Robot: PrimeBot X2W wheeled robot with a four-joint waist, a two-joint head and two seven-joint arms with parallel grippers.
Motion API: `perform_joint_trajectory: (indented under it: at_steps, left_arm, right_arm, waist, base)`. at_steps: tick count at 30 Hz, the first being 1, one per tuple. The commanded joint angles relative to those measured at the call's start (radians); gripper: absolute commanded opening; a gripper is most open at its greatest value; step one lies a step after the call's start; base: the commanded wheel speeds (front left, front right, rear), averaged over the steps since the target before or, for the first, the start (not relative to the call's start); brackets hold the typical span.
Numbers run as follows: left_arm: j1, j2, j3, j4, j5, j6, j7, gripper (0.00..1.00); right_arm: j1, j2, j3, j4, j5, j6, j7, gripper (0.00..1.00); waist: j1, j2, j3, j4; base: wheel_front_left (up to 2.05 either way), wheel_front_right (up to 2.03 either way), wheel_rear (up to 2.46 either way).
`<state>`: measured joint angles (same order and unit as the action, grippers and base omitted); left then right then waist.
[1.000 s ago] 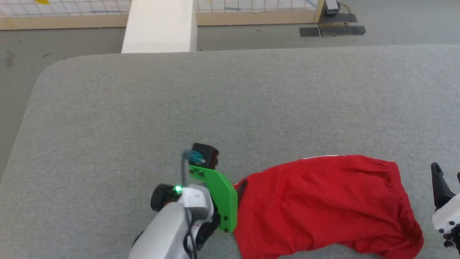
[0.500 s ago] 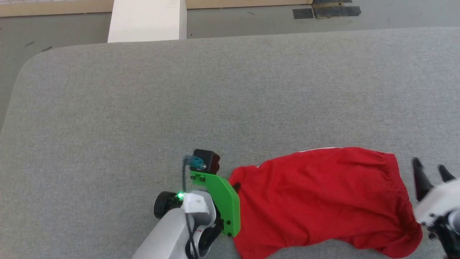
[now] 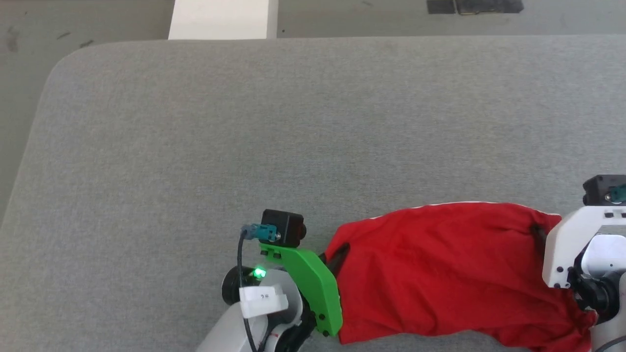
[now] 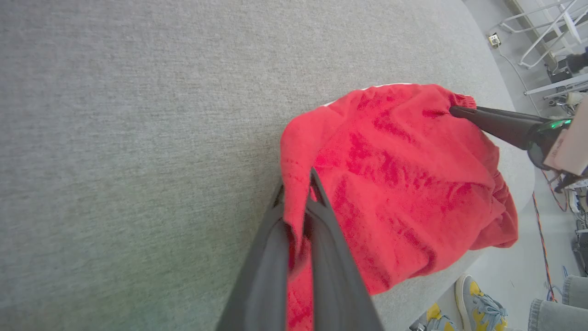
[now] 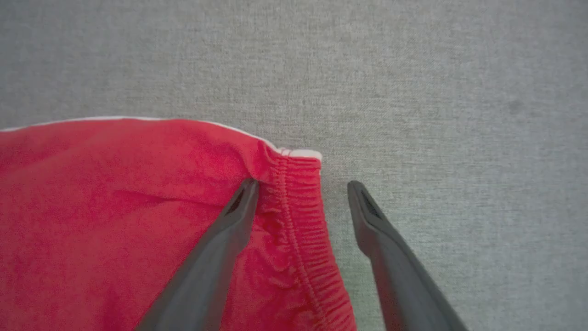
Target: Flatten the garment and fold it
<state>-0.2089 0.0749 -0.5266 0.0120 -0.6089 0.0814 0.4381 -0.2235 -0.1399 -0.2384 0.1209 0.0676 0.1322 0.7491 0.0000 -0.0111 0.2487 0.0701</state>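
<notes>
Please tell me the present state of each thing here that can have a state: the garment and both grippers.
garment: lying on the table, wrinkled and bunched, not yet flat or folded.
left gripper: shut on a fold at the garment's left end.
right gripper: open, astride the garment's gathered edge at the right end, not yet gripping it.

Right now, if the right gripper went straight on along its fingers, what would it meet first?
Probably the garment: its waistband lies between the right gripper's open fingers, with the table beyond; depth is unclear.
</notes>
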Motion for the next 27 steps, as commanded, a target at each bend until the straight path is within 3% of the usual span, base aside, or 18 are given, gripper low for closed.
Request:
perform_joint_trajectory:
  at_steps: [1, 2, 3, 4, 11, 17, 22, 27]
  left_arm:
    - [0.009, 0.004, 0.001, -0.007, -0.010, -0.004, -0.002, 0.00]
    - [0.010, 0.004, 0.001, -0.009, -0.012, -0.004, -0.003, 0.00]
    - [0.011, 0.004, 0.003, -0.010, -0.014, -0.005, -0.006, 0.00]
    - [0.012, 0.004, 0.003, -0.010, -0.016, -0.006, -0.009, 0.00]
    - [0.003, -0.004, 0.031, -0.028, -0.067, -0.031, -0.056, 0.00]
    - [-0.046, -0.012, 0.109, -0.051, -0.163, -0.055, -0.102, 0.00]
    - [-0.190, 0.005, 0.233, -0.017, -0.248, -0.070, -0.104, 0.00]
    - [-0.424, 0.073, 0.338, 0.074, -0.271, -0.076, -0.081, 0.00]
  right_arm:
    - [-0.012, -0.005, 0.001, 0.010, 0.006, -0.002, 0.016, 0.91]
    - [-0.013, -0.007, 0.003, 0.013, 0.010, -0.002, 0.025, 0.32]
    - [-0.014, -0.011, 0.008, 0.015, 0.016, -0.002, 0.031, 0.07]
    - [-0.014, -0.015, 0.013, 0.014, 0.024, -0.002, 0.033, 0.00]
    - [-0.038, -0.048, 0.039, -0.042, 0.095, -0.002, -0.007, 0.00]
    - [-0.123, -0.055, 0.075, -0.117, 0.228, -0.002, -0.026, 0.00]
    - [-0.274, -0.046, 0.123, -0.111, 0.368, -0.002, -0.001, 0.00]
    - [-0.502, -0.040, 0.180, -0.043, 0.389, -0.002, 0.005, 0.00]
  waist:
    - [0.0000, 0.0111, 0.009, 0.011]
    - [0.0000, 0.0111, 0.009, 0.012]
    - [0.0000, 0.0111, 0.009, 0.012]
    - [0.0000, 0.0111, 0.007, 0.012]
    - [0.0000, 0.0111, -0.022, 0.000]
    - [0.0000, 0.0111, -0.038, -0.017]
    - [0.0000, 0.0111, -0.012, -0.036]
    - [0.0000, 0.0111, 0.053, -0.055]
  base:
    - [0.00, 0.00, 0.00]
    - [0.00, 0.00, 0.00]
    - [0.00, 0.00, 0.00]
    - [0.00, 0.00, 0.00]
    - [0.00, 0.00, 0.00]
    - [0.00, 0.00, 0.00]
    - [0.00, 0.00, 0.00]
    - [0.00, 0.00, 0.00]
